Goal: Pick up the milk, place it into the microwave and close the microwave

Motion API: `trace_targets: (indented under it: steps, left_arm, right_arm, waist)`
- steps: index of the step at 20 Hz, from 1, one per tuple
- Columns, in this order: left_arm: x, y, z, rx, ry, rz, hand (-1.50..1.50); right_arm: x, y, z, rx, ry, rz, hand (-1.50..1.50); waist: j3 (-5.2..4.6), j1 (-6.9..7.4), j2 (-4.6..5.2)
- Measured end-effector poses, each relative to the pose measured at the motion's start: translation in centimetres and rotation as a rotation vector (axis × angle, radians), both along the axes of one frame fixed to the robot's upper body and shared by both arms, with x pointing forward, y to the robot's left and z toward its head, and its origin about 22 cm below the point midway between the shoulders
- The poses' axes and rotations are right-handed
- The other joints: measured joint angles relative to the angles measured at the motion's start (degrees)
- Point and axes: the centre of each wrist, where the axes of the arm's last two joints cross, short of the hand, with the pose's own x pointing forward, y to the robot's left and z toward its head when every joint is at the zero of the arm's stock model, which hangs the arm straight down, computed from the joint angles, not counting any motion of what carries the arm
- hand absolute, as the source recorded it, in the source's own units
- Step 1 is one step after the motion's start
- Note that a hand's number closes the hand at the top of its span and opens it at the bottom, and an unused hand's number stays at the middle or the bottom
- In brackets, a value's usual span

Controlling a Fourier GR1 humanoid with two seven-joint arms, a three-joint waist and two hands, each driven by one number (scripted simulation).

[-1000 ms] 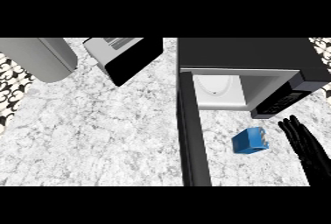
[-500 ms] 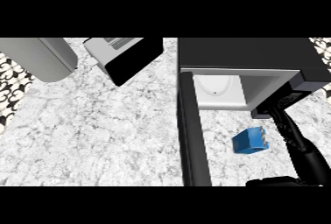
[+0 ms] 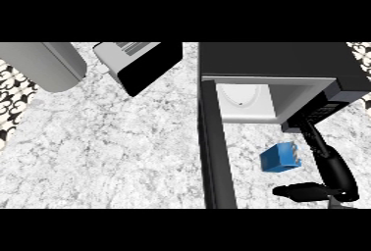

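The milk [image 3: 279,158], a small blue carton, lies on the marble counter in front of the open microwave [image 3: 290,61]. The microwave's white cavity [image 3: 250,105] shows with a turntable plate inside. Its black door [image 3: 216,157] stands swung out, running down the view just left of the carton. My right hand [image 3: 334,172] is immediately right of the milk, open, its fingers stretched up to the microwave's control panel [image 3: 322,110]. The thumb [image 3: 301,191] is spread leftward below the carton, apart from it. My left hand does not show.
A black and white toaster-like appliance [image 3: 134,59] sits at the back centre-left. A grey rounded container [image 3: 43,63] stands at the far left. Marble counter [image 3: 109,152] spreads left of the door. A patterned strip [image 3: 11,93] marks the left edge.
My right hand has pushed further up beside the milk, fingertips now at the microwave's front. Its thumb has swung out to the left below the carton. The milk has not moved.
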Motion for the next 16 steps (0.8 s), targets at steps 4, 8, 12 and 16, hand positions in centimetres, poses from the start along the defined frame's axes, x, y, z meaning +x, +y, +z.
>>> trace_targets:
  steps: [4, 8, 12, 16]
  left_arm:
    - [-0.4, 0.4, -0.3, -0.001, 0.002, 0.001, -1.5]
    - [-0.9, 0.7, 0.2, -0.001, 0.005, 0.003, -1.5]
    - [-1.0, 1.0, -0.3, -0.005, 0.011, 0.005, -1.5]
    - [-1.1, 1.0, 0.0, -0.014, 0.011, 0.001, -1.5]
  right_arm:
    - [1.1, 0.2, -1.6, -0.002, 0.024, 0.042, -1.5]
    - [1.0, -0.2, -3.8, -0.003, 0.056, 0.061, -1.5]
    - [1.1, -0.3, -5.5, -0.028, 0.075, 0.061, 1.5]
    - [1.0, -0.5, -7.1, -0.069, 0.061, 0.035, -1.5]
  waist:
    - [0.0, 0.08, 0.0]
    - [0.01, 0.17, 0.01]
    - [-0.02, 0.06, 0.01]
    - [-0.02, 0.04, 0.03]
